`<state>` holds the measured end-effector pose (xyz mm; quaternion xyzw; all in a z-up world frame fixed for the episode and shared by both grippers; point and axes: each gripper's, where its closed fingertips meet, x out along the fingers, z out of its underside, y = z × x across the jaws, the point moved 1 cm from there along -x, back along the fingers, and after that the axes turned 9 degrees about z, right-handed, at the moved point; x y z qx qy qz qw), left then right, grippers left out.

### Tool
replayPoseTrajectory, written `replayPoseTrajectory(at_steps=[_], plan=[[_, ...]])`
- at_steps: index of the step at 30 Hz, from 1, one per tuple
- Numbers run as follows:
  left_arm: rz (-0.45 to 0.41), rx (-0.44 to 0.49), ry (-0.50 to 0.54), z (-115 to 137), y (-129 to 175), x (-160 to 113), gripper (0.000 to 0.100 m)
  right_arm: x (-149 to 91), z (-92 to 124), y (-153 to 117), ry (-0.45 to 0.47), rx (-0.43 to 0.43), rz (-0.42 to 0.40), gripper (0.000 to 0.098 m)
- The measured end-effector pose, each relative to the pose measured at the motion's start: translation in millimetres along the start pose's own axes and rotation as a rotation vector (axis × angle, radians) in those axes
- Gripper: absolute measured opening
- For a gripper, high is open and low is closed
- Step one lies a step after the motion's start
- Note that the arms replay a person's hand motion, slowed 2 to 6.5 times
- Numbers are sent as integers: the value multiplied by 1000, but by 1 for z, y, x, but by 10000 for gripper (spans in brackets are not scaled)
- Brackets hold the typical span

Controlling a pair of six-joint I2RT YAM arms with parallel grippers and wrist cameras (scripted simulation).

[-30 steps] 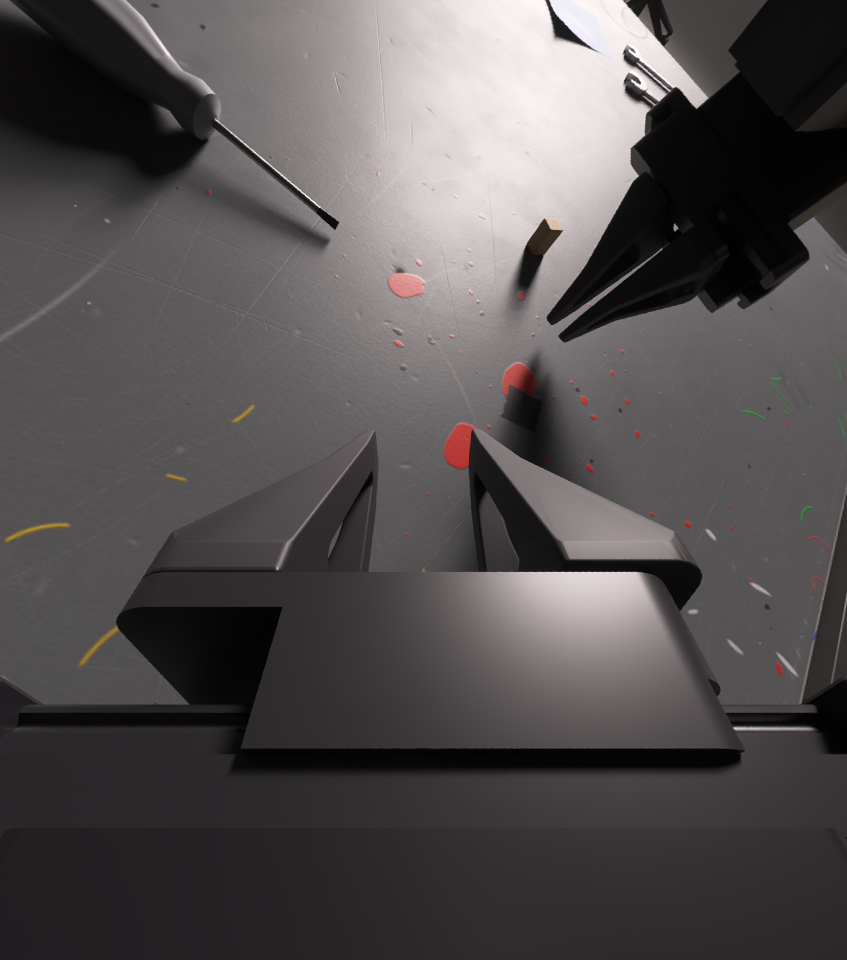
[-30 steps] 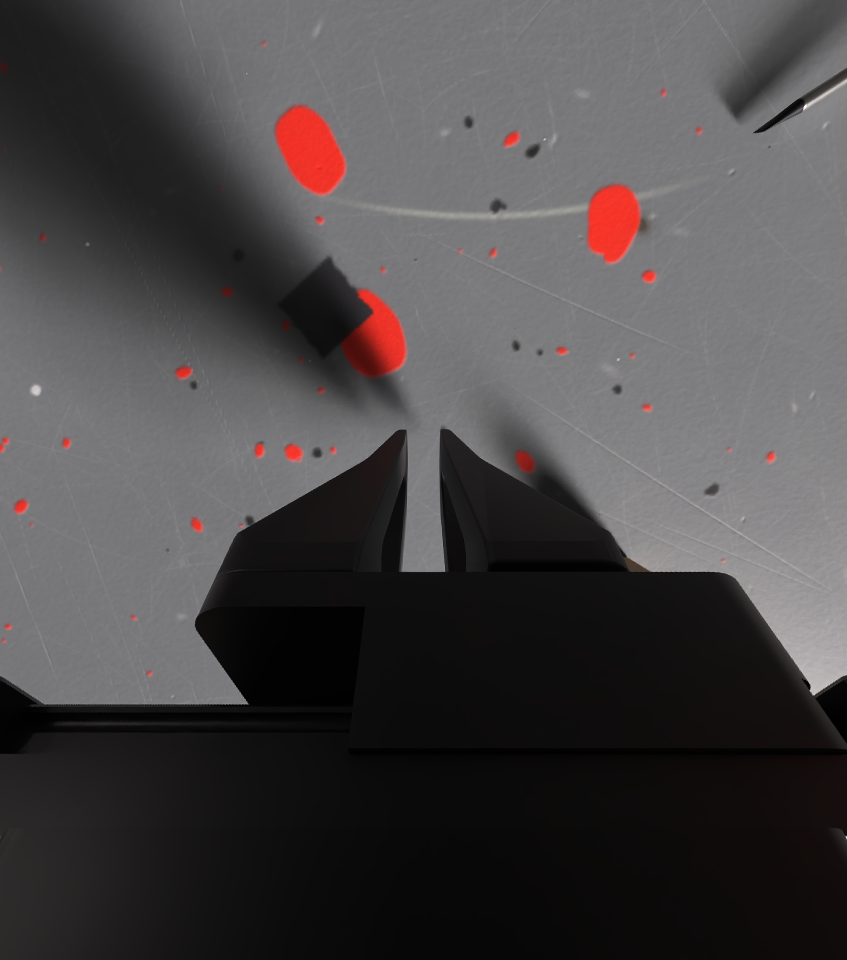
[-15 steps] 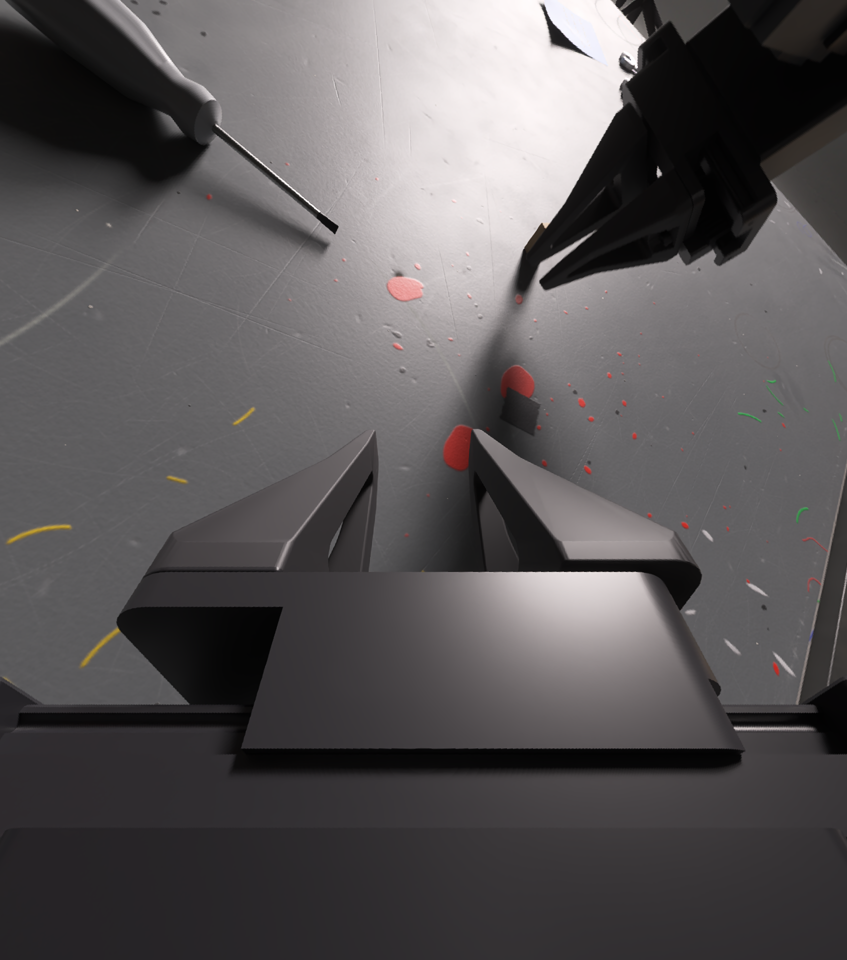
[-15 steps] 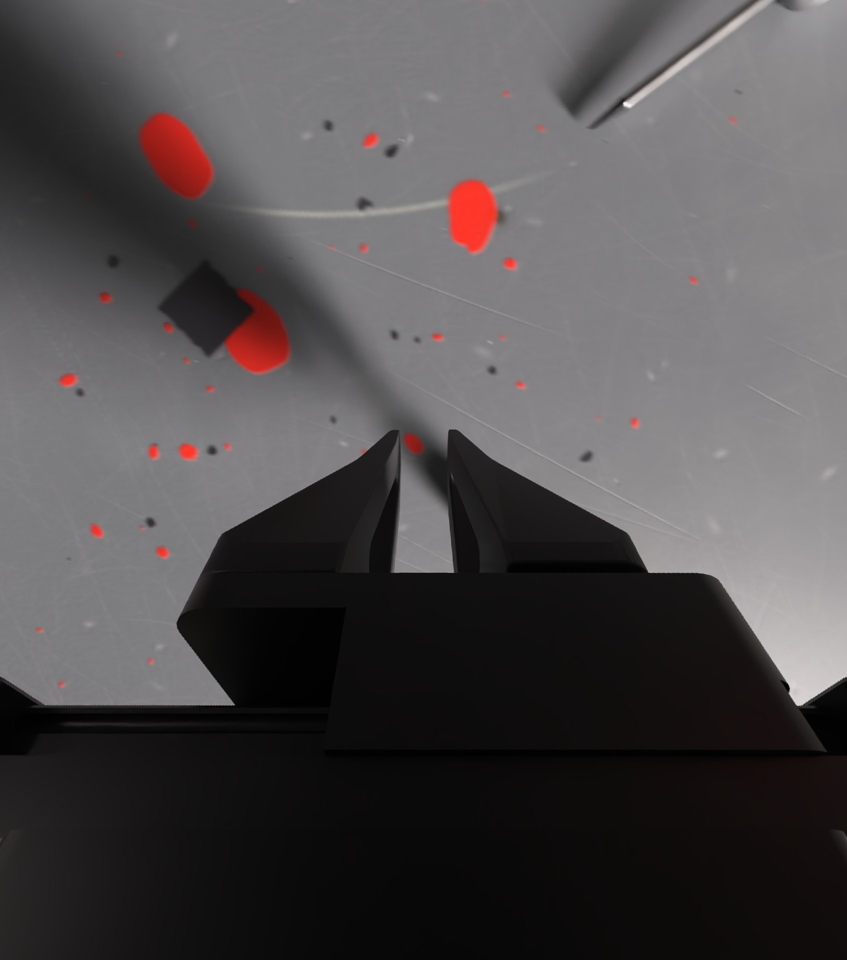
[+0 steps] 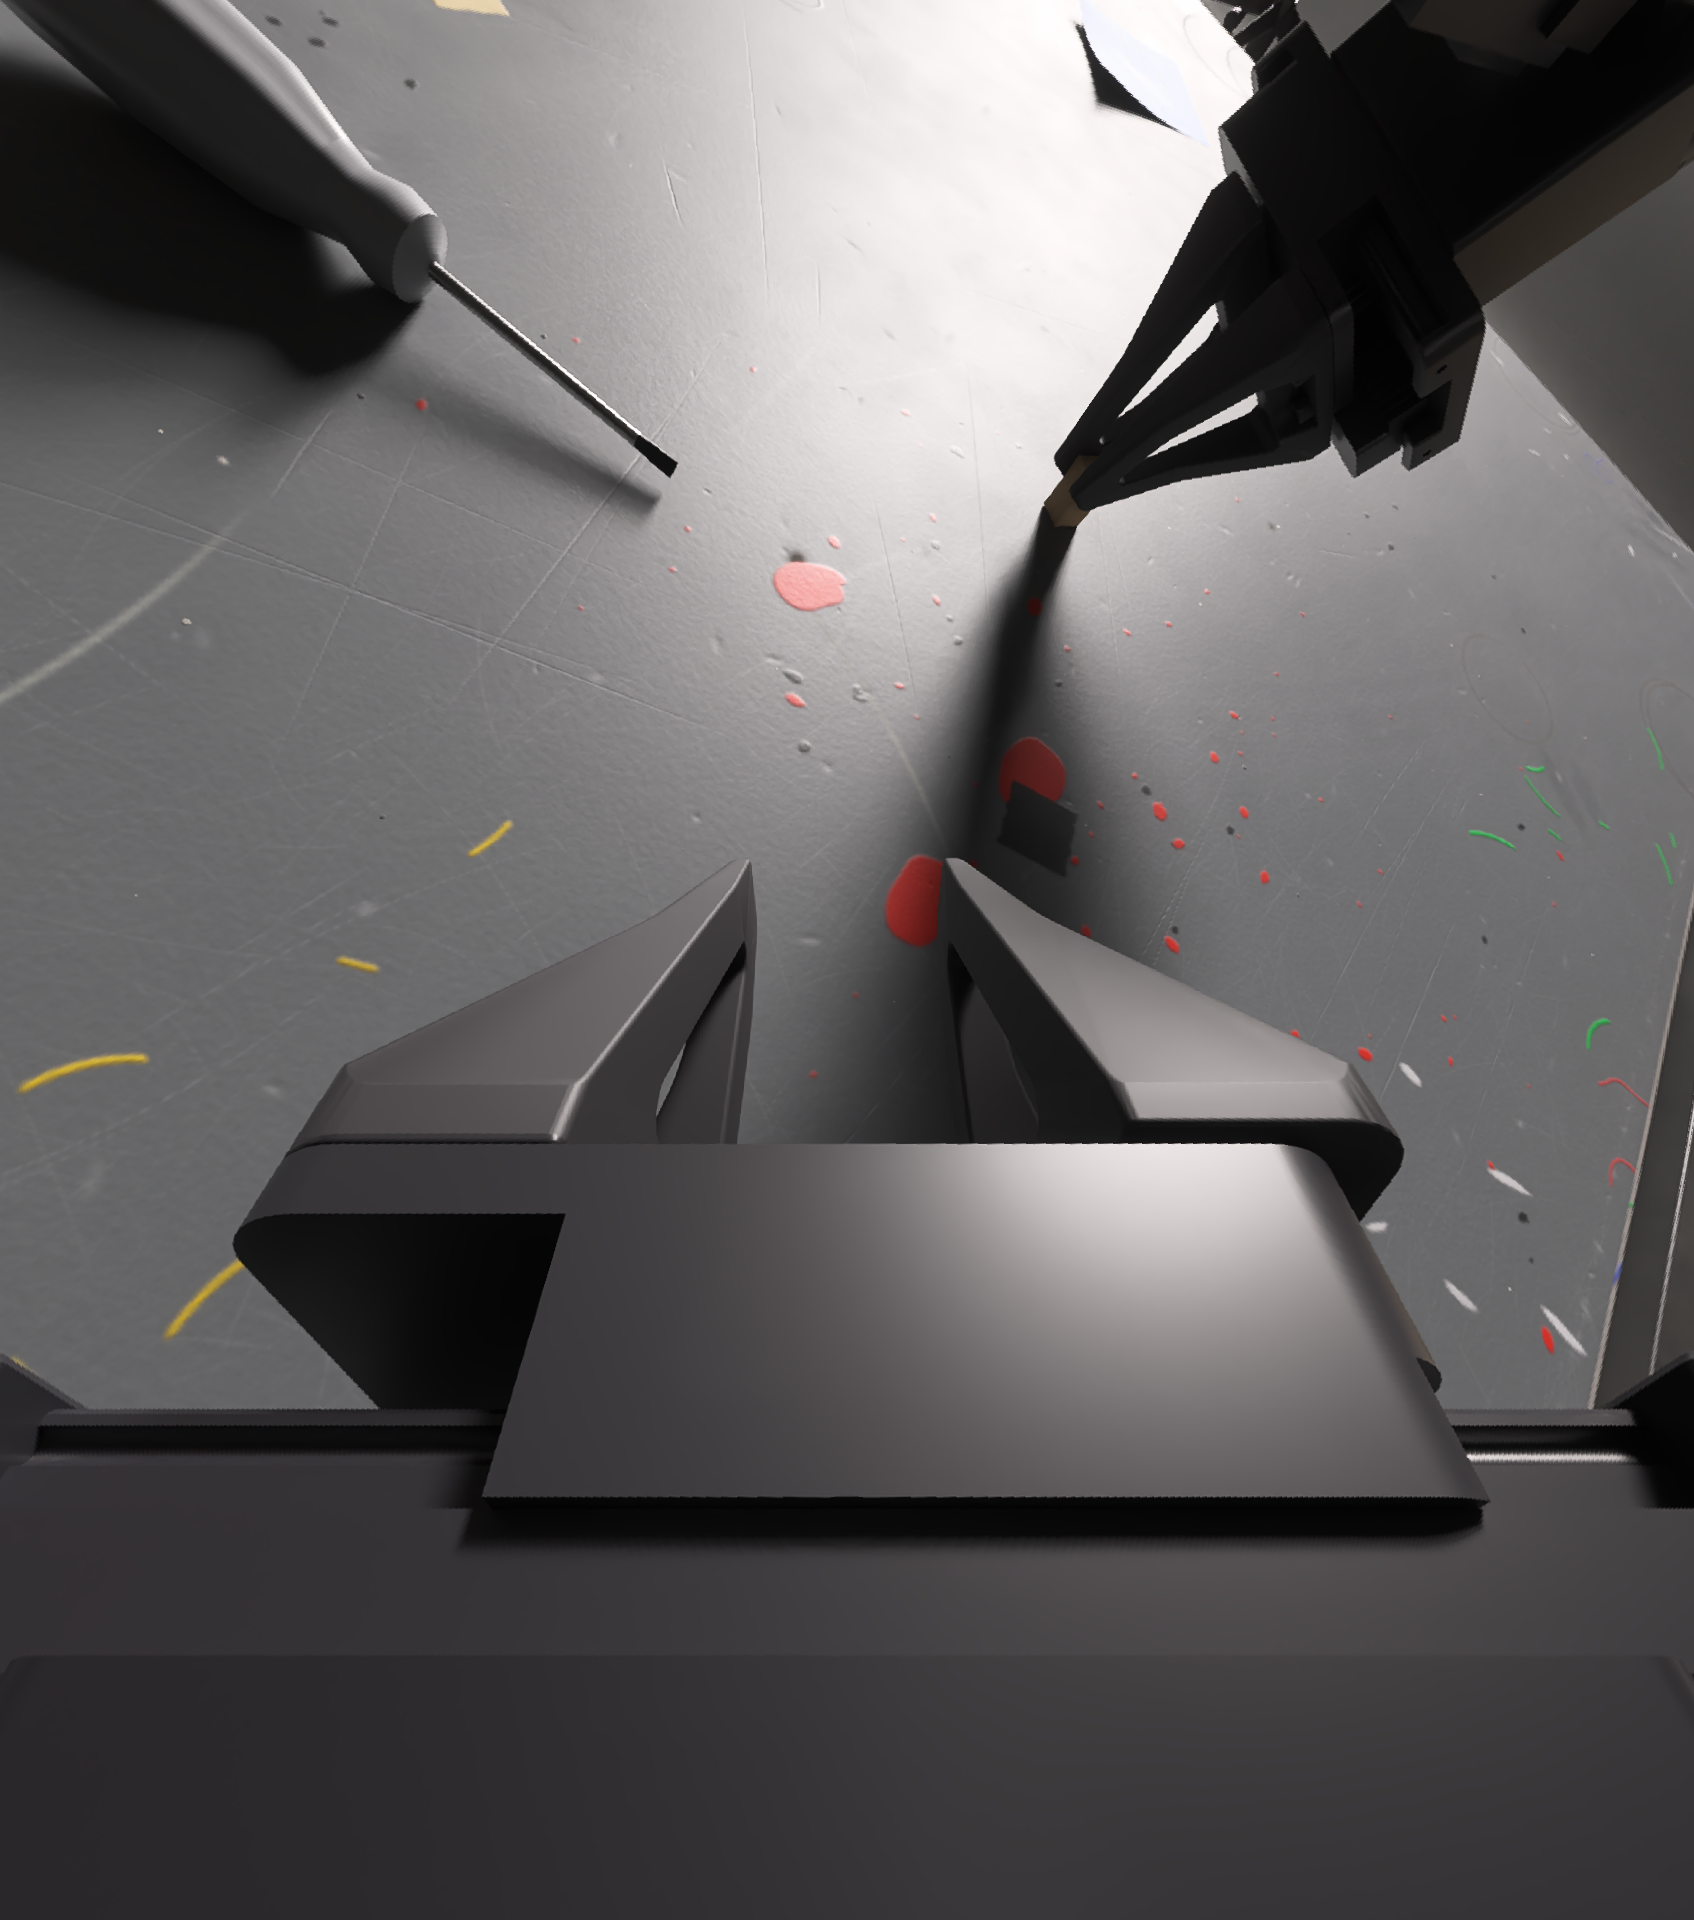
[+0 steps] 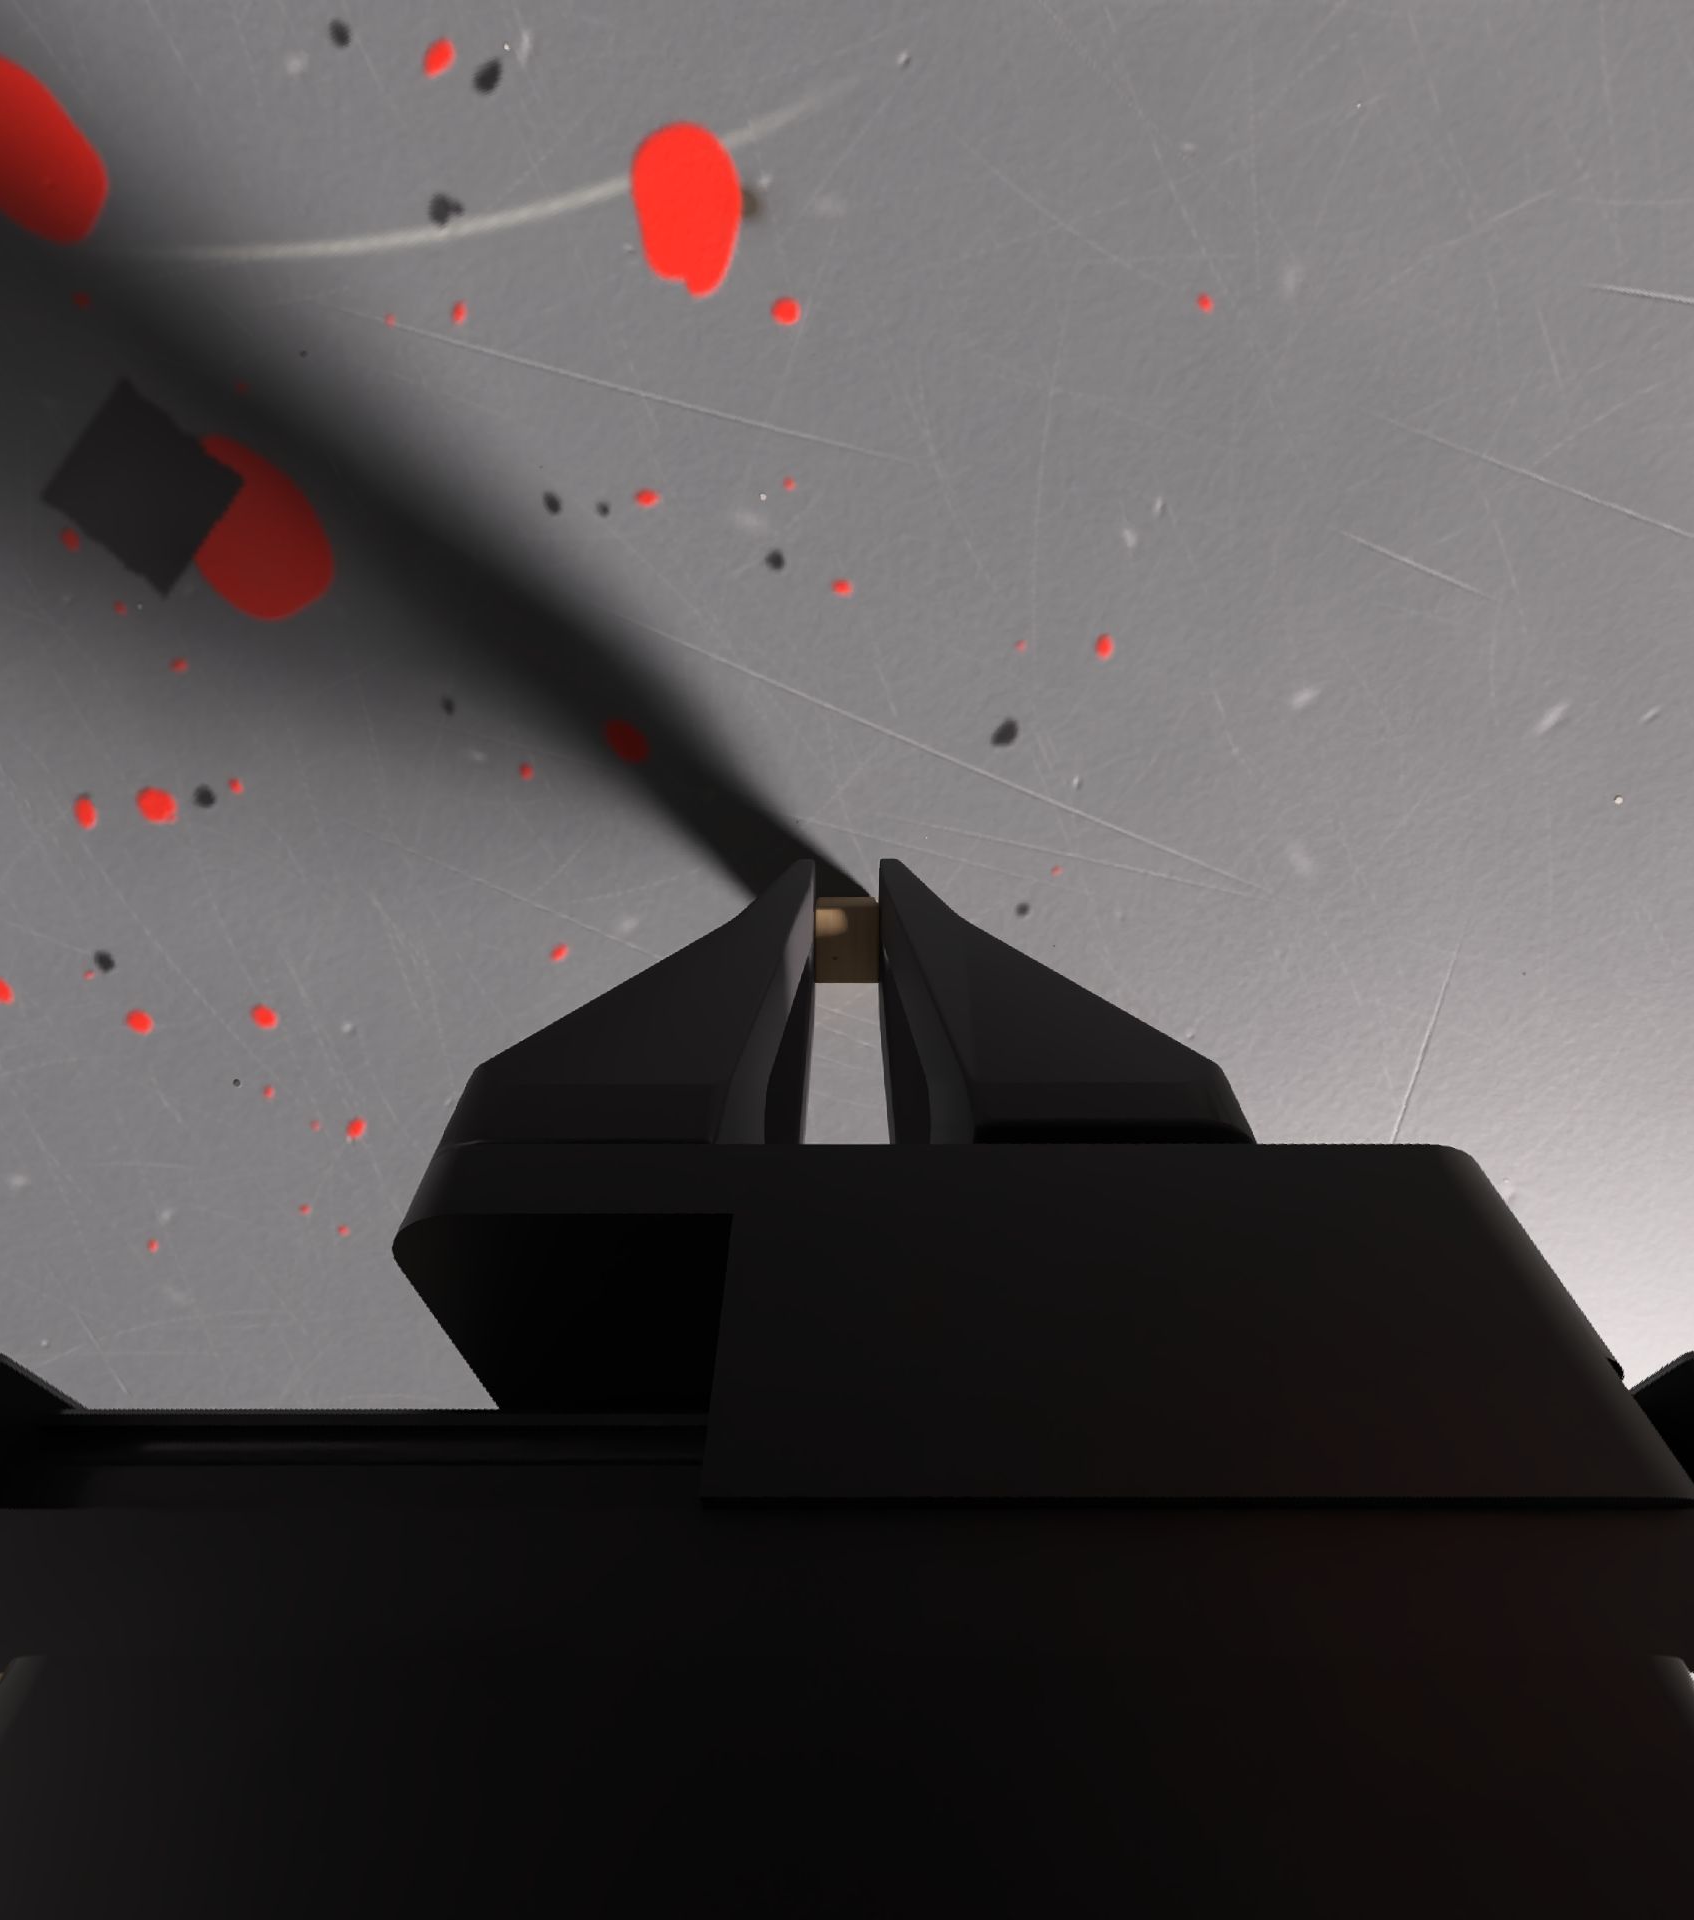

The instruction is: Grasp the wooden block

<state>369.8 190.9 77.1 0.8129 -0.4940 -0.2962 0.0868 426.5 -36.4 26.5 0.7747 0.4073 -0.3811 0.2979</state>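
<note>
The wooden block [image 6: 845, 940] is a small tan piece held between the fingertips of my right gripper [image 6: 845, 878], whose two black fingers press on its two sides. In the left wrist view the block [image 5: 1066, 506] peeks out below the tips of the right gripper [image 5: 1080, 480], down at the grey table top. My left gripper [image 5: 848, 883] is open and empty. It hovers over the table nearer the camera, well short of the block.
A grey-handled screwdriver [image 5: 303, 177] lies at the far left, its tip pointing toward the middle. A small dark square [image 5: 1035, 826] sits by a red paint blob, and also shows in the right wrist view [image 6: 142, 488]. The table edge [image 5: 1674, 1039] runs down the right.
My right gripper moved across to the block, came down over it and closed its fingers on it. The left gripper has not moved.
</note>
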Motion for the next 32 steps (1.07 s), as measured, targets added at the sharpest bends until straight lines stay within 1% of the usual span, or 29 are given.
replayPoseTrajectory(at_steps=[5, 12, 23, 32], plan=[[0, 0, 0, 0, 0, 0, 298, 0, -1, -2, 1, -7, -1, 102], [0, 0, 0, 0, 0, 0, 296, 2, -8, -13, 9, -29, -26, 102], [0, 0, 0, 0, 0, 0, 296, 5, -18, -31, 30, -75, -68, 102], [0, 0, 0, 0, 0, 0, 295, 11, -28, -37, 48, -124, -77, 101]])
